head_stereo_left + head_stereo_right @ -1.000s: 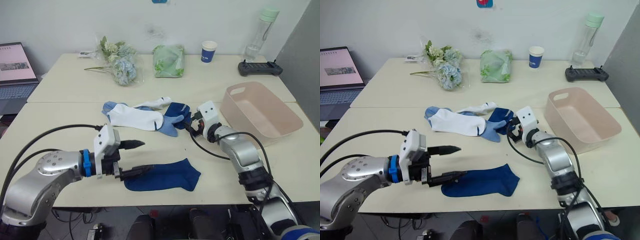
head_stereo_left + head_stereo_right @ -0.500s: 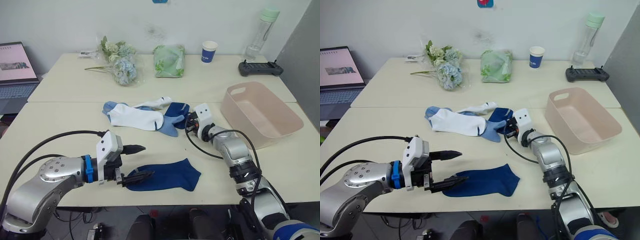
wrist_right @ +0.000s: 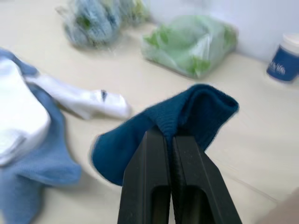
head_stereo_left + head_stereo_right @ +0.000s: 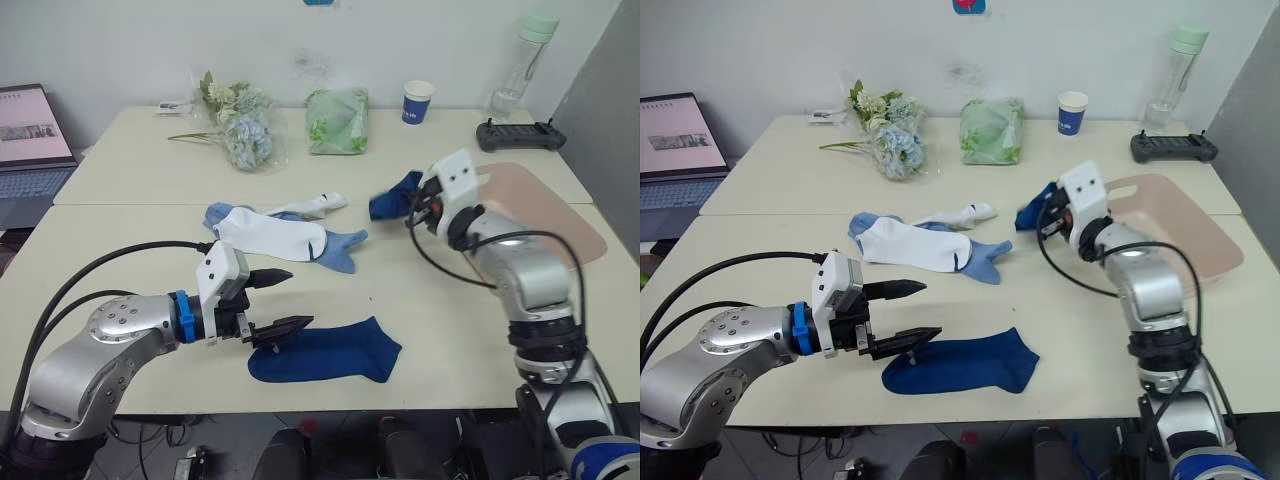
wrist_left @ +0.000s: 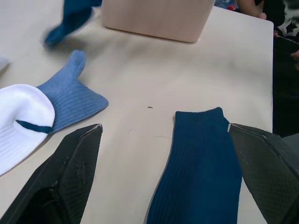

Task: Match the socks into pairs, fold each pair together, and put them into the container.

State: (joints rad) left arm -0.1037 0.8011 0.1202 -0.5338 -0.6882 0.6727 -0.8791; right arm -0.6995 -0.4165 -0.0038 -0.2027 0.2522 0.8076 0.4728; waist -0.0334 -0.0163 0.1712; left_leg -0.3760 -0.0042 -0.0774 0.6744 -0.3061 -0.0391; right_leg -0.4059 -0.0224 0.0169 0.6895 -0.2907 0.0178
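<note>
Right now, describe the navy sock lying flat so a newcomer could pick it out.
On the cream table, look to the near edge, in front of the heap of white and light blue socks. The navy sock lies alone, flat, beside the open left pincer, unlike its twin held aloft.

We see one sock (image 4: 330, 350) lying near the table's (image 4: 130, 250) front edge, a heap of socks (image 4: 275, 232) behind it, the container (image 4: 545, 205) far right, and the cup (image 4: 418, 102) and bag (image 4: 337, 121) at the back.

White lettering on the blue paper cup (image 3: 282, 65) is too blurred to read.
</note>
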